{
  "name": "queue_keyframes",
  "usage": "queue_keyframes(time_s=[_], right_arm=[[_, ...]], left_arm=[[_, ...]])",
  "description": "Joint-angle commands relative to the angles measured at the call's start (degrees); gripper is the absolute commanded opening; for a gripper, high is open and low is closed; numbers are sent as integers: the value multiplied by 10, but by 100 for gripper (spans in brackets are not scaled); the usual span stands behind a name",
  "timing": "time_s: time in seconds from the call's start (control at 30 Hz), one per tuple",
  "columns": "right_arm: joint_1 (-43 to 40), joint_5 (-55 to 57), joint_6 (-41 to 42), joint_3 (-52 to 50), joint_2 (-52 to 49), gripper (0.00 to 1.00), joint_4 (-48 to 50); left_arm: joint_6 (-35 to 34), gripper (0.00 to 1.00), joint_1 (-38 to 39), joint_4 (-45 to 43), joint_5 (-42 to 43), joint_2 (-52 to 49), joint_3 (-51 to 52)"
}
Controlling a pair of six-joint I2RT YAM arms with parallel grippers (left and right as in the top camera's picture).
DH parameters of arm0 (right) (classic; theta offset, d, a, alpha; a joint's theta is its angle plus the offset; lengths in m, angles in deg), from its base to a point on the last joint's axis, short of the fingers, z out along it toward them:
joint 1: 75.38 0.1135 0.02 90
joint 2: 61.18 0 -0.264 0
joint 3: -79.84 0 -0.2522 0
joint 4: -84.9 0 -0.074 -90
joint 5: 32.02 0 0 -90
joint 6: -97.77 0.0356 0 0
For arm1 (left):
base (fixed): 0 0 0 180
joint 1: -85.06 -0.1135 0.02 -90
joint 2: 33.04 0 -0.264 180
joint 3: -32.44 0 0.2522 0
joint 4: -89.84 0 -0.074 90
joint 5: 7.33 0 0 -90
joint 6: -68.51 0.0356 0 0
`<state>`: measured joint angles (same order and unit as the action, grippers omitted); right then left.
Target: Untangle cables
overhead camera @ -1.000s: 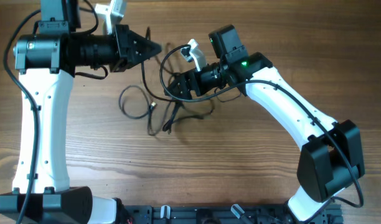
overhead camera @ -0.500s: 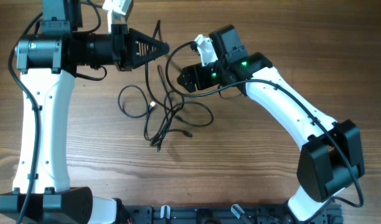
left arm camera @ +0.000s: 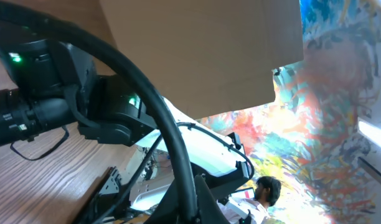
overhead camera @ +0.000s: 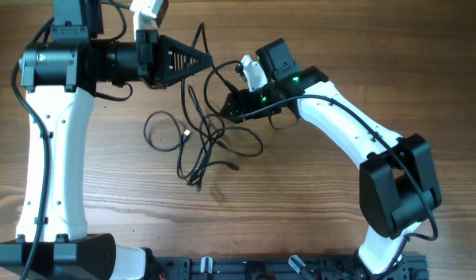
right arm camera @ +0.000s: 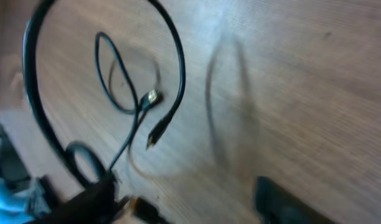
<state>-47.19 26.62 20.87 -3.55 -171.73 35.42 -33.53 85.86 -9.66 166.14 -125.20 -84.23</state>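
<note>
Left fingers are clenched on a strand of the thin black cables, which sprawl in loose loops on the brown wooden tabletop between the arms. Right fingers stand spread, empty, near a small gold-tipped plug.

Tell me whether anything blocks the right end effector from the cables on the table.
Nothing visible does. The right end effector is right at the upper edge of the cables, with no other object between; only strands of the same bunch and bare table lie there.
</note>
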Motion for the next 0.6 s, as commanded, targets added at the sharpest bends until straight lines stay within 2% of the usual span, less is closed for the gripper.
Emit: queue_keyframes(time_s=[0.0,0.13,0.33,0.43,0.57], right_arm=[[-33,-62,-7,3,17,67,-3],[-84,-161,16,5,66,67,-5],[-118,-189,49,5,99,71,-40],[-113,-169,27,3,95,72,-33],[-111,-148,-42,3,84,75,-20]], left_arm=[[6,4,-8,-2,-11,8,-6],[-26,4,-9,-3,-74,7,-6],[-14,4,-6,-4,-84,7,-6],[14,4,-2,-3,-83,7,-6],[14,4,2,-2,-78,7,-6]])
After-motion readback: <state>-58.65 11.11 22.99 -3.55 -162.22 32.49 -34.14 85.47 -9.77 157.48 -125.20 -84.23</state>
